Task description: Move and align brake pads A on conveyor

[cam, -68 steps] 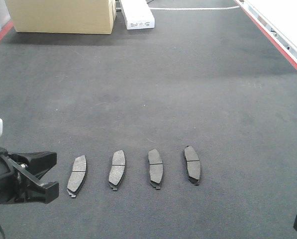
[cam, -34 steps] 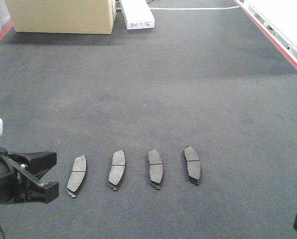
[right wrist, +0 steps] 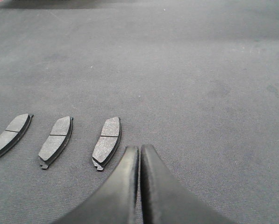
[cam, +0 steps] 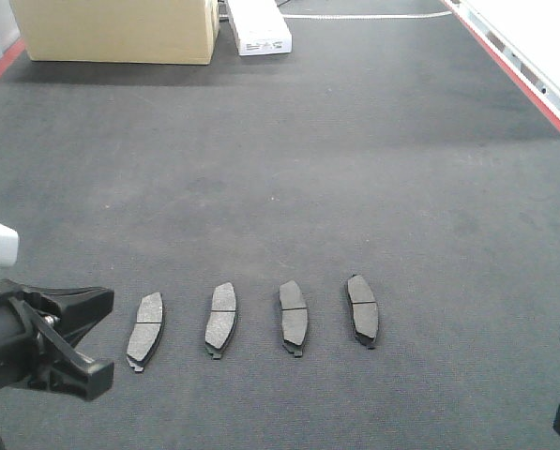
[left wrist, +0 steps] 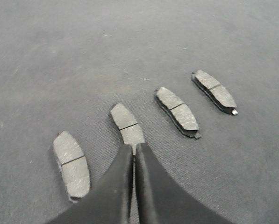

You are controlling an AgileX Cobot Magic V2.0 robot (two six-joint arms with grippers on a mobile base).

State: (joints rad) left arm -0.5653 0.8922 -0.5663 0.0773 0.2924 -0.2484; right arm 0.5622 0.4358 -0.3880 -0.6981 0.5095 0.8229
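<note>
Four dark grey curved grooved brake pads (cam: 257, 321) in even row on charcoal fabric conveyor belt (cam: 289, 169), apparently aligned; beside row, left gripper (left wrist: 133, 150) and right gripper (right wrist: 139, 150) pressed together, empty.

A tan cardboard box (cam: 120, 30) stands far left; a white carton (cam: 259, 28) lies just beside it on its right.
</note>
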